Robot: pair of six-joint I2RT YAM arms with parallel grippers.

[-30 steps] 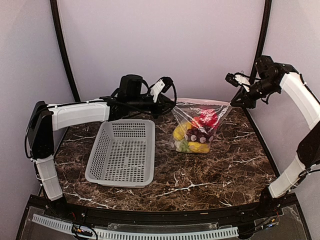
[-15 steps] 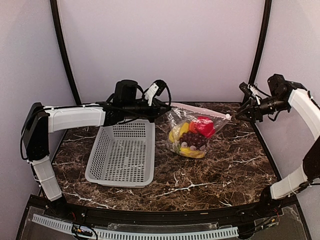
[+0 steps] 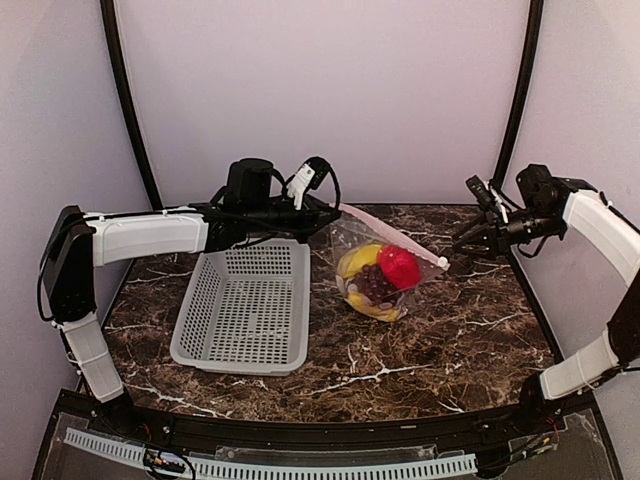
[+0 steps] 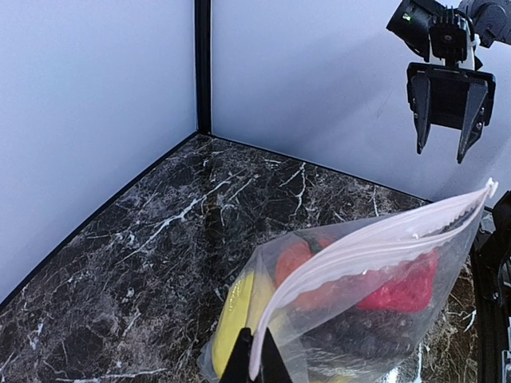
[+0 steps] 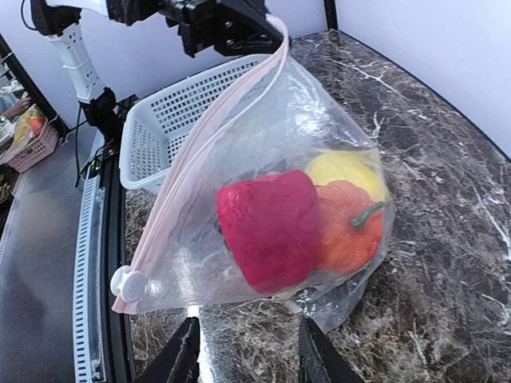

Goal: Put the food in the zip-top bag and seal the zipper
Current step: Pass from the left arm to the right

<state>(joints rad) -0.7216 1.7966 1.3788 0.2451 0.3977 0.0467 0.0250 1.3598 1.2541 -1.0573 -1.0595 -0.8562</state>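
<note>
The clear zip-top bag (image 3: 385, 280) hangs with its bottom on the marble table, holding the food: red pepper (image 3: 399, 266), dark grapes (image 3: 374, 284), yellow pieces (image 3: 355, 262). The right wrist view shows the pepper (image 5: 267, 231), the orange fruit (image 5: 347, 231) and a yellow piece (image 5: 343, 169) inside. My left gripper (image 3: 328, 212) is shut on the left end of the pinkish zipper (image 5: 215, 144); its fingers (image 4: 238, 363) pinch that edge. The white slider (image 5: 126, 283) sits at the zipper's right end. My right gripper (image 3: 462, 242) is open, just right of that end, not touching it.
A white perforated basket (image 3: 245, 305) lies left of the bag, under the left arm, and also shows in the right wrist view (image 5: 180, 120). The table's back wall and black corner posts stand close behind both grippers.
The bag's right end has sagged down toward the table, and the bag now hangs from the left gripper alone. The right gripper has dropped lower and come back toward the slider end.
</note>
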